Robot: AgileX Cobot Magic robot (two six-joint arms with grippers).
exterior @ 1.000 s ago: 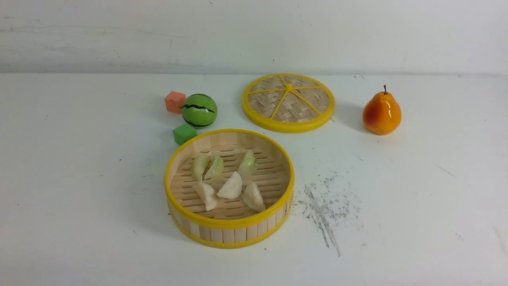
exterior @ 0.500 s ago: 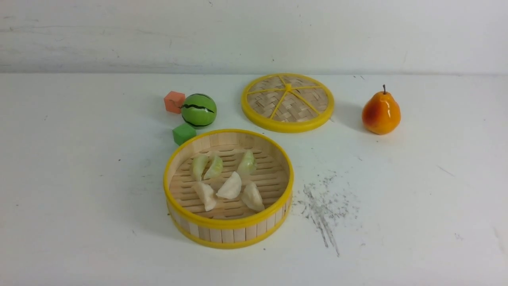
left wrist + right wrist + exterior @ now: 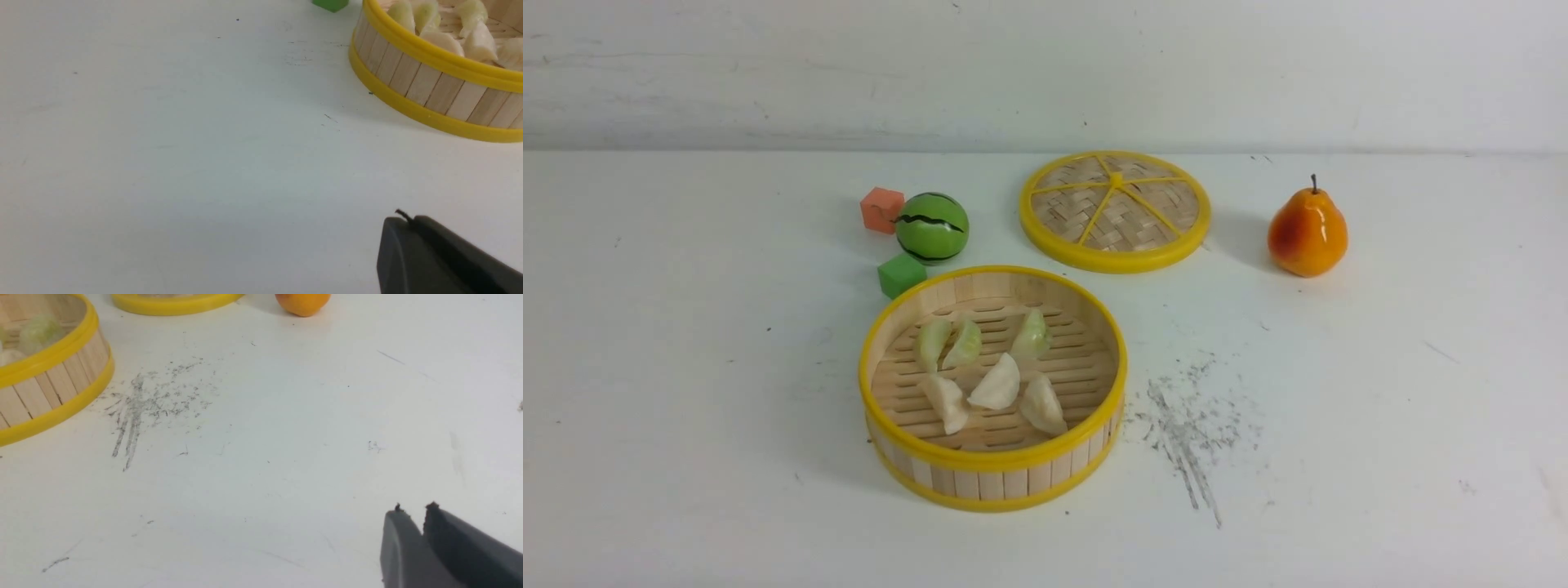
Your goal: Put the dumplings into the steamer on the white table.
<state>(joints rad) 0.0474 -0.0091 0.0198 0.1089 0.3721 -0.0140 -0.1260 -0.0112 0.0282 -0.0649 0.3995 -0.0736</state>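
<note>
Dumplings [image 3: 984, 371], six in all, are seen lying on the slatted floor of the steamer [image 3: 994, 475], which stands on the white worktop [image 3: 686, 392] near the middle. The left hand [image 3: 402, 218] is shown with its fingers pressed together, holding nothing and poised above bare worktop to the left of the steamer. The right hand [image 3: 412, 512] is shown with a narrow gap between its fingertips; nothing is held, and bare worktop lies beneath it, to the right of the grey scuff marks [image 3: 1188, 425]. Neither hand is visible in the front view. Only the tips of both hands are shown, the rest being cut off. The steamer is cropped in both wrist views.
</note>
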